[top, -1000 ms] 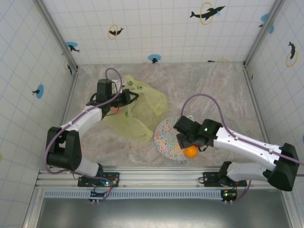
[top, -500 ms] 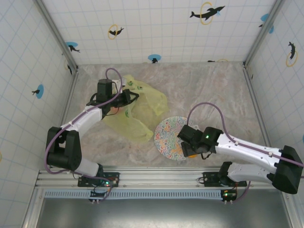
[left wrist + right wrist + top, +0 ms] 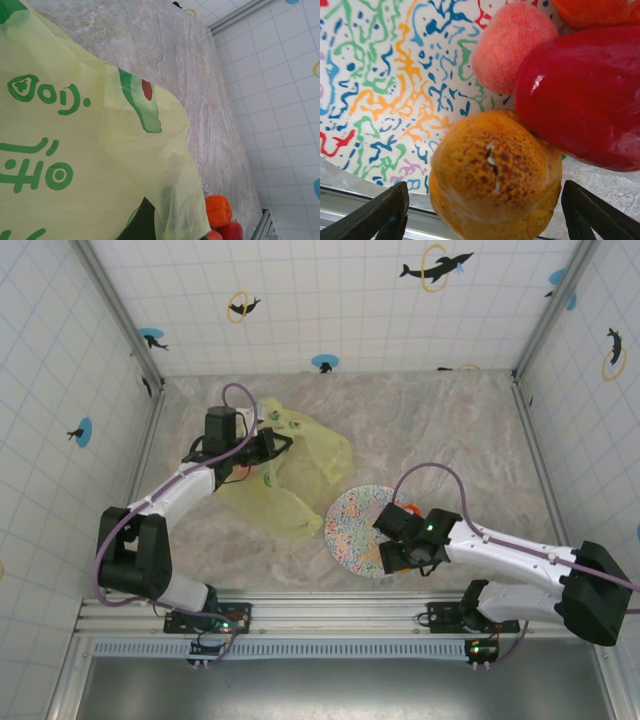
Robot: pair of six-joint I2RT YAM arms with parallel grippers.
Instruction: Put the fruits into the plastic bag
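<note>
Fruits at plate's (image 3: 385, 75) 4 o'clock rim, four counted: speckled orange (image 3: 495, 182), red apple (image 3: 585, 95), pink fuzzy one (image 3: 512, 40), orange one (image 3: 600, 10) cut by frame edge; from above mostly hidden under right gripper (image 3: 485, 197); its fingers (image 3: 375, 215) wide apart astride speckled orange, gaps both sides, nothing held; one plastic bag (image 3: 300, 475) at plate's 10 o'clock; left gripper (image 3: 272, 445) closed, pinching bag edge, wrist tilted.

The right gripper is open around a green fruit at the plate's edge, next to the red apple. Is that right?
Not quite. The right gripper is open around an orange fruit, not a green one, as the right wrist view shows. The rest holds: the fruit sits at the edge of the plate, next to the red apple.
</note>
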